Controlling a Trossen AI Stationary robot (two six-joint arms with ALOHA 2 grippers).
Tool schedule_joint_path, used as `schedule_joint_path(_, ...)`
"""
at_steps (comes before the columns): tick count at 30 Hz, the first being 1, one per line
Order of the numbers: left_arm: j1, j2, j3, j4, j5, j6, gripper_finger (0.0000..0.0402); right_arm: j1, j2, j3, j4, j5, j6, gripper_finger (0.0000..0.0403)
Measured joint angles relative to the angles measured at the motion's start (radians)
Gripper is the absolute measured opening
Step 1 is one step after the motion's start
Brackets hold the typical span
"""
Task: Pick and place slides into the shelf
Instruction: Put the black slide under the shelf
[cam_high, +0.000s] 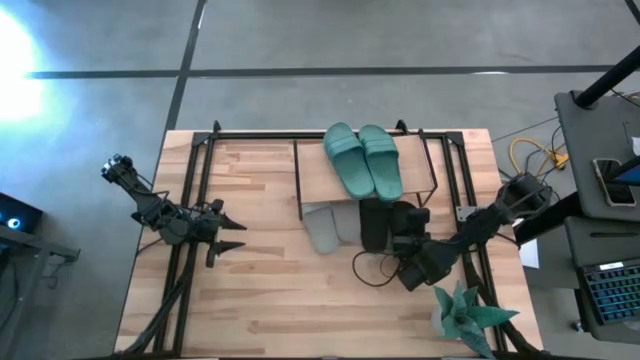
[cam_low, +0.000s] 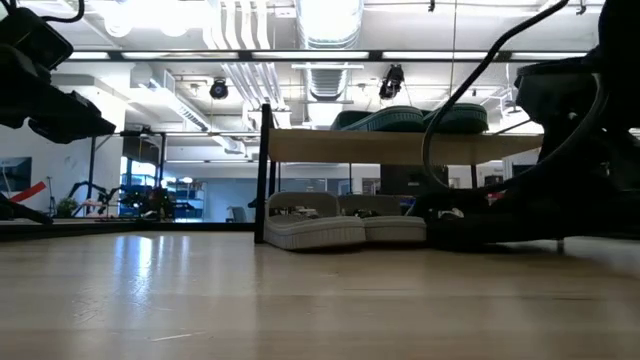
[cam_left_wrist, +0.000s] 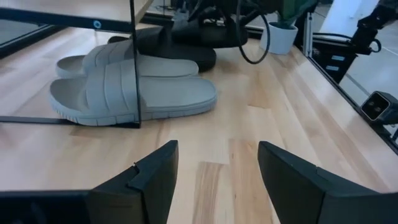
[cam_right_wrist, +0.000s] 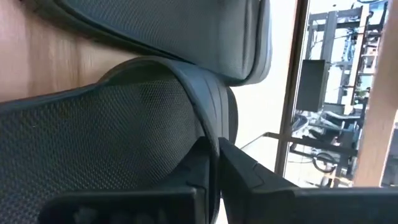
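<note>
The left gripper (cam_high: 232, 233) hangs over the left half of the light wooden table (cam_high: 270, 310), its two dark fingers (cam_left_wrist: 149, 180) spread apart and holding nothing. It points toward the shelf and, by my reading, waits clear of the work.

Against the middle of the table's far edge stands the shelf (cam_high: 315, 165), a low rack with a pale plank top on a thin black wire frame. The teal green pair of wide-strap slides (cam_high: 362, 160) lies side by side on the plank. The light grey pair (cam_left_wrist: 124, 87) sits beneath it on the table, heels poking out past the near edge, so the lower level's left part is filled.

Just right of the grey pair lies the black pair (cam_high: 385, 225), likewise under the plank's near edge. The right gripper (cam_high: 408, 248) is down on it, fingers (cam_right_wrist: 205, 168) pinched together on the rim of one black slide, probably seating it in the last free spot.

A small green potted plant (cam_high: 462, 315) stands at the near right corner.
</note>
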Motion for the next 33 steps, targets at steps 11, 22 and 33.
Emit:
schedule_joint_path(11, 0.000, 0.002, 0.004, 0.001, -0.043, -0.001, 0.0207, -0.002, 0.007, -0.011, 0.015, -0.006, 0.008, 0.0116)
schedule_joint_path(22, 0.000, 0.002, 0.005, 0.024, -0.042, -0.001, 0.0207, -0.002, -0.031, 0.005, -0.017, -0.291, 0.155, 0.0169)
schedule_joint_path(33, 0.000, 0.011, 0.005, 0.027, -0.041, 0.008, 0.0207, 0.002, -0.145, 0.132, -0.132, -0.449, 0.348, 0.0152)
